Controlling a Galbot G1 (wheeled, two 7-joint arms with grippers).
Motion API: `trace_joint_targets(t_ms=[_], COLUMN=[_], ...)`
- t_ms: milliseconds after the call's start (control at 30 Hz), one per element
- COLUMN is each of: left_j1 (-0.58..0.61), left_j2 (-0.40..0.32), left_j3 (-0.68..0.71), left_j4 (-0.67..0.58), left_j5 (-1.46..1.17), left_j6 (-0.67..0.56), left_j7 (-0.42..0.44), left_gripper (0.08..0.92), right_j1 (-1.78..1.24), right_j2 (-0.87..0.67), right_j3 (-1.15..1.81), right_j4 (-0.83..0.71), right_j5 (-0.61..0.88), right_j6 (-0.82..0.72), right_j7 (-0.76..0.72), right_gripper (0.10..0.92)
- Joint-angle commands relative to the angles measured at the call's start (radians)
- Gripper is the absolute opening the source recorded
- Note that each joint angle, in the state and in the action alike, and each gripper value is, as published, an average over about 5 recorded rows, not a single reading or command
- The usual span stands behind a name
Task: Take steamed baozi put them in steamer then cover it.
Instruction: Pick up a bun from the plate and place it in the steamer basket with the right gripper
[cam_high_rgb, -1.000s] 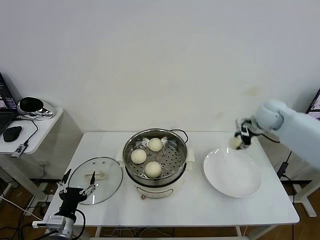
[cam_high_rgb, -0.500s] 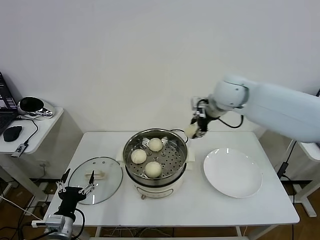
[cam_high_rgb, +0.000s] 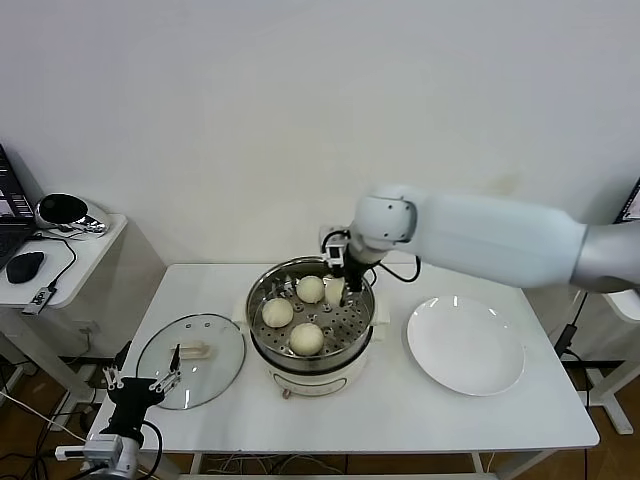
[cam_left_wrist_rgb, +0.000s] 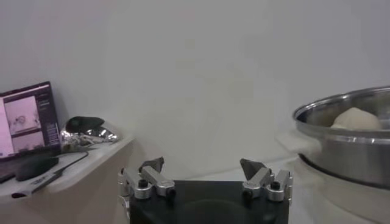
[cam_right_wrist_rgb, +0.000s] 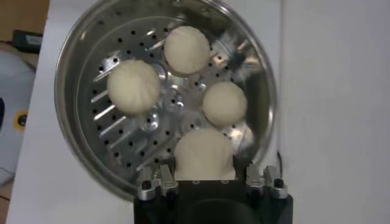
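Note:
The steel steamer (cam_high_rgb: 300, 362) stands mid-table with three baozi on its perforated tray (cam_high_rgb: 310, 289), (cam_high_rgb: 277, 313), (cam_high_rgb: 306, 339). My right gripper (cam_high_rgb: 340, 290) hangs over the tray's back right part, shut on another baozi (cam_high_rgb: 335, 291). In the right wrist view that held bun (cam_right_wrist_rgb: 204, 155) fills the space between the fingers, above the tray (cam_right_wrist_rgb: 122, 131) and its three buns. The glass cover (cam_high_rgb: 215, 345) lies flat on the table left of the steamer. My left gripper (cam_high_rgb: 140, 383) is parked open off the table's front left corner, nothing between its fingertips (cam_left_wrist_rgb: 203, 165).
A white plate (cam_high_rgb: 466, 345) lies right of the steamer with nothing on it. A side table (cam_high_rgb: 70, 262) at far left carries a laptop, a mouse and cables. The steamer's black cord runs behind it. The left wrist view shows the steamer wall (cam_left_wrist_rgb: 347, 140).
My right arm has swung left from over the plate to over the steamer, carrying the baozi. The left gripper has shifted slightly.

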Motion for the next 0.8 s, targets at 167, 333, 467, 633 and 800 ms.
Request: trace_joint_targets(t_ms=[167,333,467,633,800], left_j1=[0.001,-0.001,-0.001,0.000,0.002], left_j2=[0.002,0.002,0.000,0.000,-0.004], left_j3=[-0.006,-0.006,-0.006,-0.010,-0.011], left_j4=[0.003,0.005,0.005,0.006,0.005], left_j5=[-0.002,-0.004,-0.003,-0.004,-0.005], left_j6=[-0.005,-0.006,-0.006,-0.007,-0.012], left_j7=[0.000,-0.001,-0.001,-0.001,0.000], left_gripper=[0.823,0.823,0.823,0.823,0.823], right_j1=[-0.109,-0.126,-0.120,-0.072,-0.063], right_j2=[0.071,0.064,0.050,-0.013,-0.164], right_j3=[-0.010,-0.006,0.009,0.044,0.128], right_j4=[-0.069,-0.075,-0.064,-0.017,0.113], right_j5=[-0.087,-0.088,-0.085,-0.085,-0.064], right_j6=[-0.028,-0.028,-0.027,-0.018,0.002], right_j7=[0.014,0.015,0.012,0.002,0.091], right_gripper=[0.594,0.594,0.629,0.765,0.819])
